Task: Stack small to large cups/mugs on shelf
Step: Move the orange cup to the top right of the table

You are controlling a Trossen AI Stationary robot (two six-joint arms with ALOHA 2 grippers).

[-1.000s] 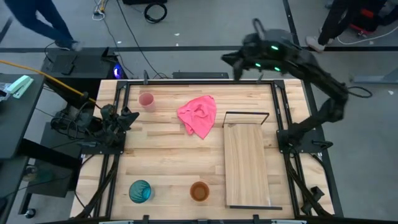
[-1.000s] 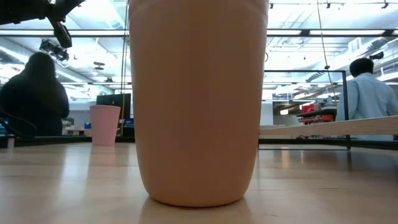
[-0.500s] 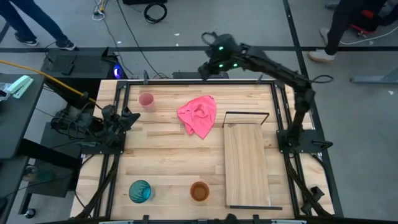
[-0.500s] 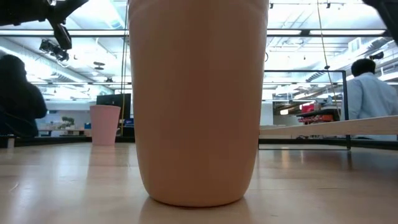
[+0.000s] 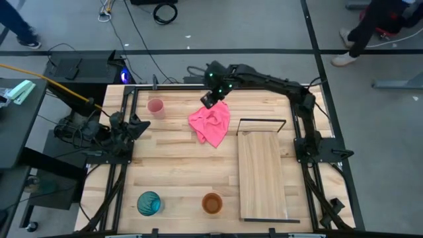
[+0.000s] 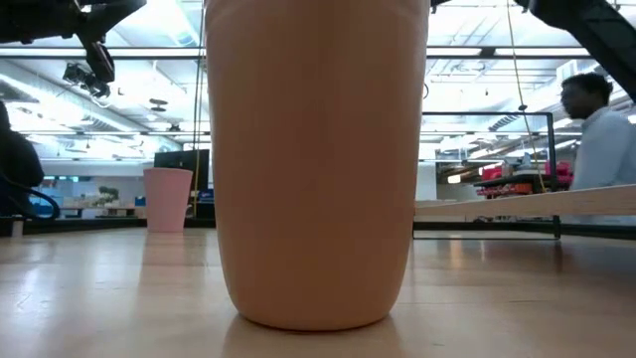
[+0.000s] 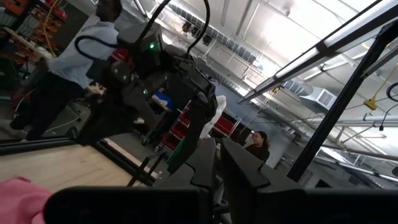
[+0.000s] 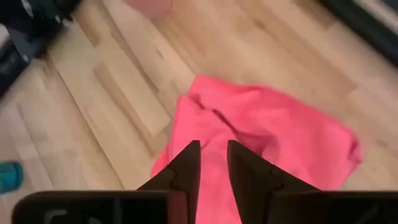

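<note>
The small pink cup (image 5: 155,106) stands upright at the far left of the table, and also shows in the low view (image 6: 167,199). The teal-blue cup (image 5: 149,203) and the orange-brown cup (image 5: 212,203) stand upright near the near edge; the orange-brown cup fills the low view (image 6: 316,159). The light-wood shelf board (image 5: 262,175) lies flat at the right, its black wire frame (image 5: 262,123) at the far end. My right gripper (image 5: 210,99) is part open and hangs above the far edge of the pink cloth (image 8: 267,130). My left gripper (image 5: 135,125) is shut, parked at the left edge.
The pink cloth (image 5: 211,122) lies crumpled between the pink cup and the shelf's wire frame. Bare plank tabletop lies in the middle, between the cloth and the two near cups. People move in the room behind the table (image 6: 601,129).
My right arm has swung from beyond the table's far right corner toward the left along the far edge, and come down over the far edge of the pink cloth. The cups, cloth and shelf have stayed where they were.
</note>
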